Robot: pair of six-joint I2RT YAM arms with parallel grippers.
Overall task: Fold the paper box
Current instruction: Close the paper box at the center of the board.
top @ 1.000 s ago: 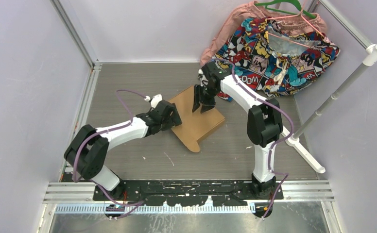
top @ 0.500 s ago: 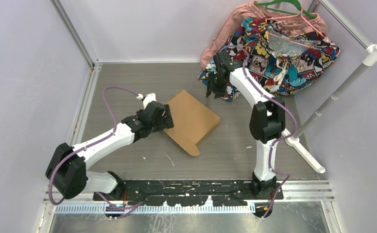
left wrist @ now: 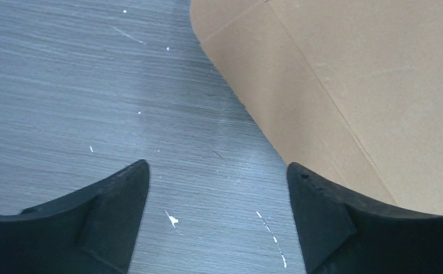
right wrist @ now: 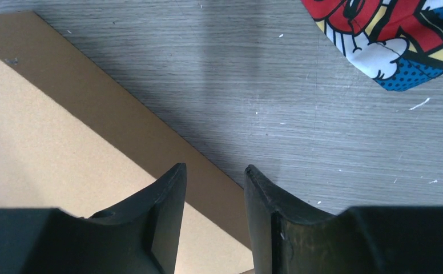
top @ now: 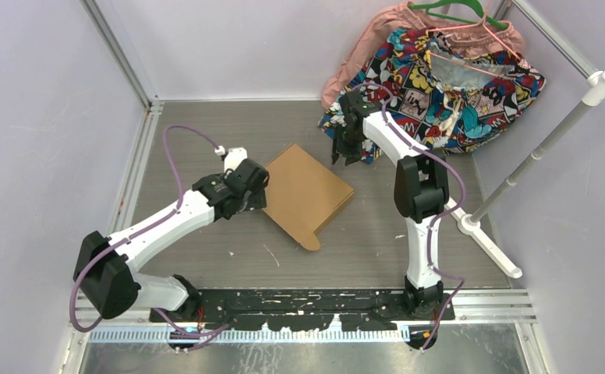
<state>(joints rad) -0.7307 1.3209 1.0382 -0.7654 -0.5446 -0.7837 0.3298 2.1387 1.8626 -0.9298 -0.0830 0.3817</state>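
Paper box (top: 307,195) lies flat in the middle of the grey table (top: 206,132), with a rounded flap pointing near. Left pincer (top: 259,191), fingers wide apart and empty, sits just beside its left edge. Right pincer (top: 350,152), fingers slightly apart and empty, hangs off its far right edge, near the comic-print cloth (top: 447,86).

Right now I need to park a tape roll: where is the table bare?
Bare table lies between the paper box and the arm bases, and far-left beyond the left gripper. Crowded far-right: comic-print cloth, right gripper.
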